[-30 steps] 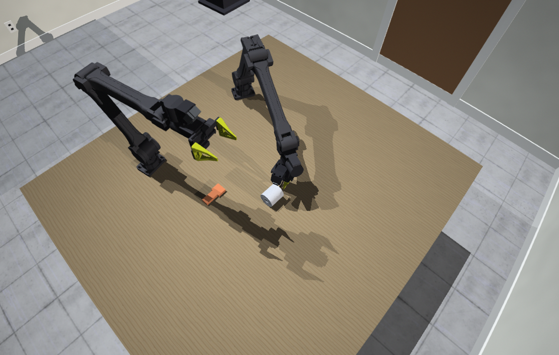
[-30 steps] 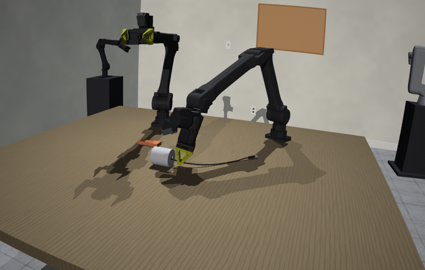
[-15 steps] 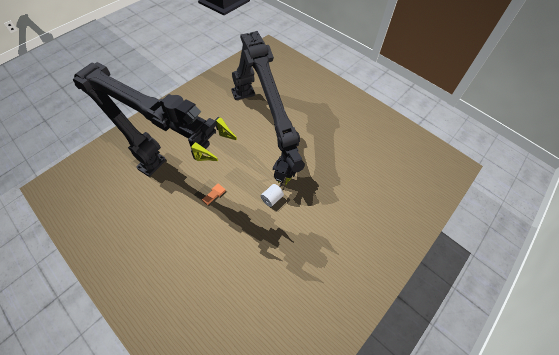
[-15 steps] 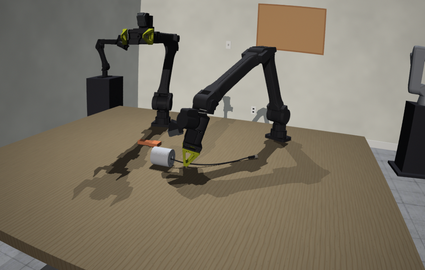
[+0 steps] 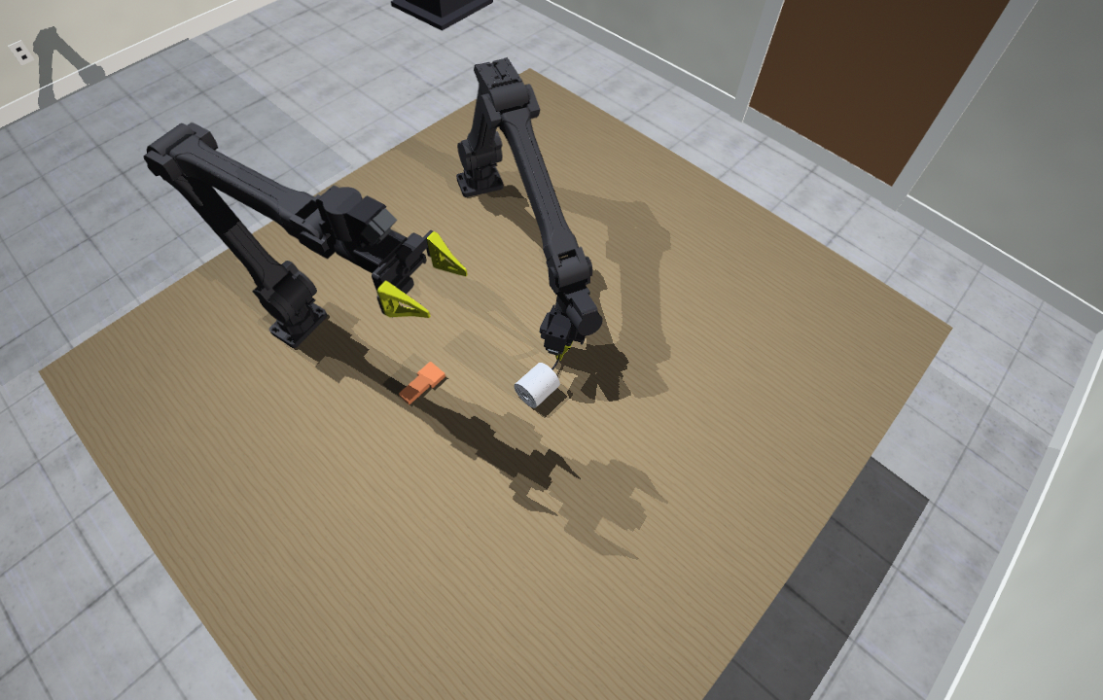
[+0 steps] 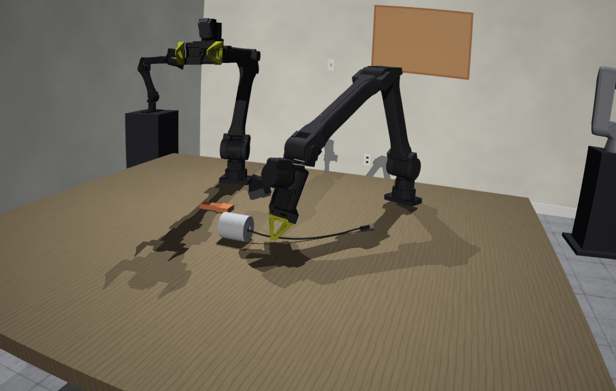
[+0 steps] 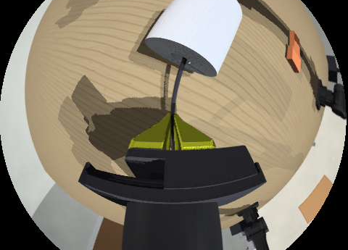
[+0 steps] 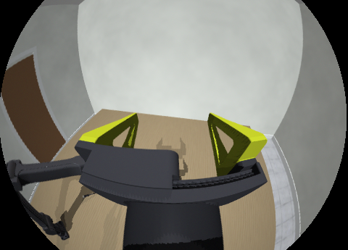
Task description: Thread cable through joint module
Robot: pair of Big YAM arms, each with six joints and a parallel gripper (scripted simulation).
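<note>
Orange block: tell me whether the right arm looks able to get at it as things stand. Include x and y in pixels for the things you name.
Probably yes: the right gripper (image 5: pixel 447 294) (image 8: pixel 172 117) is open, and nothing stands over the orange block (image 5: pixel 422 383) (image 6: pixel 216 207) (image 7: pixel 294 51). Whether its reach suffices is my guess.
</note>
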